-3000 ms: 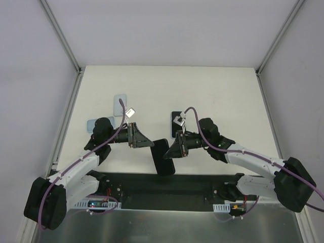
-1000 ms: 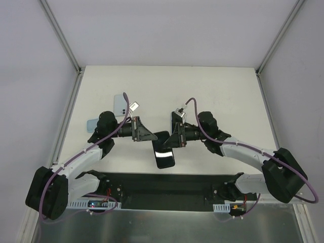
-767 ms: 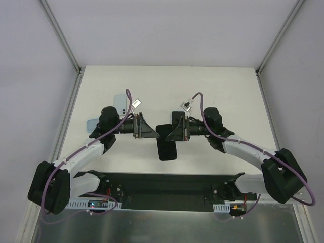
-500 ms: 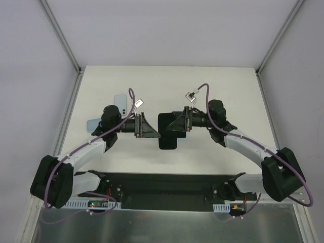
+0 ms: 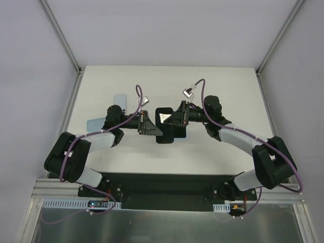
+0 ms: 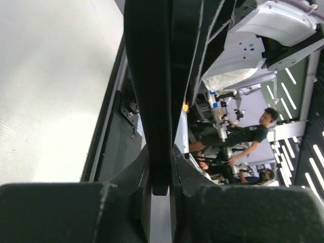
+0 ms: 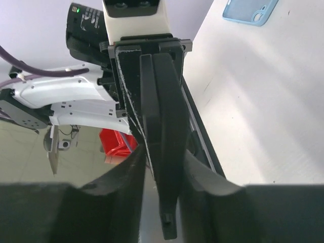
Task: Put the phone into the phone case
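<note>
A black phone (image 5: 164,135) hangs above the table's middle, held by my left gripper. My left gripper (image 5: 156,129) is shut on its left end and my right gripper (image 5: 171,120) is opening around its right end. The left wrist view shows the phone (image 6: 154,76) edge-on, a thin dark slab pinched between the left gripper (image 6: 161,177) jaws. From the right wrist the phone (image 7: 167,126) runs from the right gripper (image 7: 164,172) up to the other gripper's body. A blue phone case (image 5: 96,124) lies flat at the left, and a blue case (image 7: 250,10) also shows from the right wrist.
A pale blue flat piece (image 5: 120,101) lies beyond the blue case. Another black flat piece (image 5: 180,133) rests on the table below the right gripper. The black base rail (image 5: 167,185) runs along the near edge, and metal frame posts (image 5: 63,40) flank the table.
My right gripper has carried the phone away from the near edge toward the table's middle, and both arms have stretched forward. The phone still sits lengthwise from front to back.
</note>
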### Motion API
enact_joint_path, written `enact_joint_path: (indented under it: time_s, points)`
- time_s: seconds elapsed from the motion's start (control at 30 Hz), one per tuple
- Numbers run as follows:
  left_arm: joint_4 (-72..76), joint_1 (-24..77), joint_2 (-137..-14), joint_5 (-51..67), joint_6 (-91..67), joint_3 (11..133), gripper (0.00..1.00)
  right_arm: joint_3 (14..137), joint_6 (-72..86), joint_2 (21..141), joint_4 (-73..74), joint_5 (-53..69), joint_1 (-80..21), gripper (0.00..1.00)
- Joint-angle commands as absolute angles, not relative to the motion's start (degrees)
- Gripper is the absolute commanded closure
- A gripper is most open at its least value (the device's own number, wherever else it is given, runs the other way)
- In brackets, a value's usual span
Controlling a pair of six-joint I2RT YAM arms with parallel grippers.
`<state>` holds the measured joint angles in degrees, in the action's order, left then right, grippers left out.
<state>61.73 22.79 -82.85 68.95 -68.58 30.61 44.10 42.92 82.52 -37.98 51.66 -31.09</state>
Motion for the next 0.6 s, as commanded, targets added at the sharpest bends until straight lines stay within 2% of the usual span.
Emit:
enact_joint_path:
  time_s: [0.0, 0.03, 0.1, 0.2, 0.47, 0.57]
  points:
    - [71.1, 22.5, -84.4, 70.1, -71.8, 31.8, 0.97, 48.2, 44.3, 79.9, -43.7, 55.0, -30.3, 0.63]
    - [71.1, 22.5, -84.5, 70.3, -71.9, 31.9, 1.0, 48.2, 44.1, 79.3, -42.6, 55.0, -29.9, 0.6]
    - [71.1, 22.7, -84.5, 70.8, -71.9, 32.2, 1.0, 48.3, 44.2, 78.7, -42.1, 55.2, -28.7, 0.52]
    - [70.8, 22.9, -84.4, 71.7, -71.6, 32.5, 1.0, 48.9, 44.4, 78.3, -41.7, 55.9, -27.3, 0.45]
    - [68.1, 25.1, -83.6, 74.4, -70.3, 33.1, 1.0, 51.4, 45.1, 79.7, -41.5, 58.2, -24.4, 0.44]
    - [60.8, 25.3, -81.8, 74.5, -66.5, 33.4, 1.0, 51.9, 45.3, 79.9, -41.7, 58.7, -23.6, 0.46]
